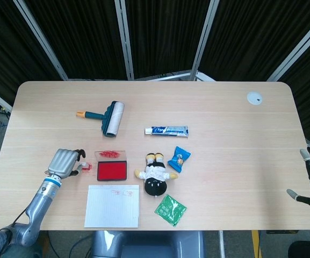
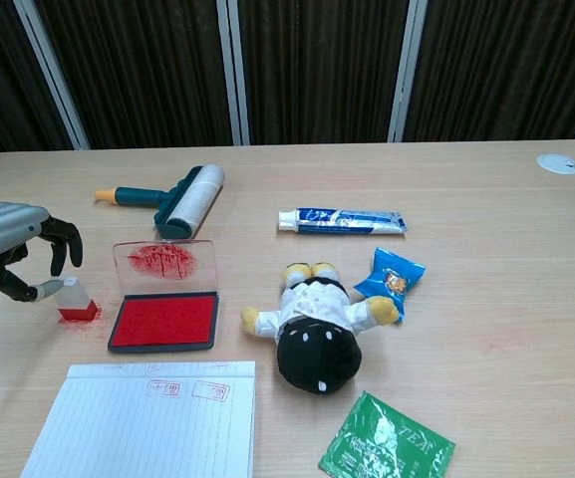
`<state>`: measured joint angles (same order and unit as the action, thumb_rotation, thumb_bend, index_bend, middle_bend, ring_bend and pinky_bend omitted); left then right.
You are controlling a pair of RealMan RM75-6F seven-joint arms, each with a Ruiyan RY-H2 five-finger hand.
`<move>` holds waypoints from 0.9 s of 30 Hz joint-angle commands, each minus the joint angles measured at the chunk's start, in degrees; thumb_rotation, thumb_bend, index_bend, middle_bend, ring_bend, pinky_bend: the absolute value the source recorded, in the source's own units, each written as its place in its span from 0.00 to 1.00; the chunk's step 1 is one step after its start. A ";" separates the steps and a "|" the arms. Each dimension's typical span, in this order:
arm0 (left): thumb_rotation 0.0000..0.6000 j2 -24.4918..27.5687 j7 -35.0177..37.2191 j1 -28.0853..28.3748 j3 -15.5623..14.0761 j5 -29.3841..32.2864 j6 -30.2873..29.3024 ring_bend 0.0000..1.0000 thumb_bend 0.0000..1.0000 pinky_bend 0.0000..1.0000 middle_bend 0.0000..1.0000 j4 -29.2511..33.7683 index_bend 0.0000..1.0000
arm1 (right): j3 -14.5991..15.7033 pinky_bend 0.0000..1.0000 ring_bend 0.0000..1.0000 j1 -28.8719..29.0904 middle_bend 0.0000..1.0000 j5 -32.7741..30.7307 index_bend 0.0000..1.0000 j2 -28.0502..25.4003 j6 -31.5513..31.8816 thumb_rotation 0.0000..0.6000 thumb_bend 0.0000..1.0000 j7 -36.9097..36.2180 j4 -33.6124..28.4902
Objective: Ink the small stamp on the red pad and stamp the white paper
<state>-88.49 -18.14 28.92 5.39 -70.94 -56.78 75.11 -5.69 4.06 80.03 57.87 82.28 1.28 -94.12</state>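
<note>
left hand [image 2: 13,249] fingers apart, thumb touching | small stamp [image 2: 75,299] under fingertips, ungripped

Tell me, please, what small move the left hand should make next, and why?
Probably close the fingers on the stamp. The left hand arches over it, one fingertip at its side, but it stands on the table, ungripped, beside the red pad.
</note>
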 commanded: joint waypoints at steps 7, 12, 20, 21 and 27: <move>1.00 -0.65 0.77 0.35 -1.26 -2.01 -0.24 0.98 0.35 1.00 0.48 -1.86 0.41 | -0.08 0.00 0.00 0.12 0.00 -0.43 0.00 -0.06 -0.40 1.00 0.00 -0.04 0.10; 1.00 -1.04 1.66 0.46 -2.03 -3.12 -0.08 0.98 0.35 1.00 0.48 -3.21 0.41 | -0.09 0.00 0.00 0.20 0.00 -0.69 0.00 -0.05 -0.67 1.00 0.00 0.03 0.16; 1.00 -1.08 3.58 0.26 -1.91 -4.07 -1.25 0.97 0.35 1.00 0.47 -3.67 0.40 | -0.12 0.00 0.00 0.32 0.00 -0.93 0.00 -0.01 -0.96 1.00 0.00 0.07 0.17; 1.00 -0.91 3.76 0.23 -1.86 -4.21 -1.50 0.97 0.35 1.00 0.47 -3.49 0.40 | -0.11 0.00 0.00 0.34 0.00 -0.92 0.00 0.00 -1.00 1.00 0.00 0.08 0.15; 1.00 -0.34 3.93 0.13 -1.56 -3.80 -1.67 0.97 0.35 1.00 0.47 -2.57 0.40 | -0.07 0.00 0.00 0.40 0.00 -0.92 0.00 0.02 -1.13 1.00 0.00 0.10 0.14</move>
<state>-88.87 -14.24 29.06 3.79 -74.79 -58.46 72.51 -5.76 4.46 79.11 57.88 81.15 1.38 -93.98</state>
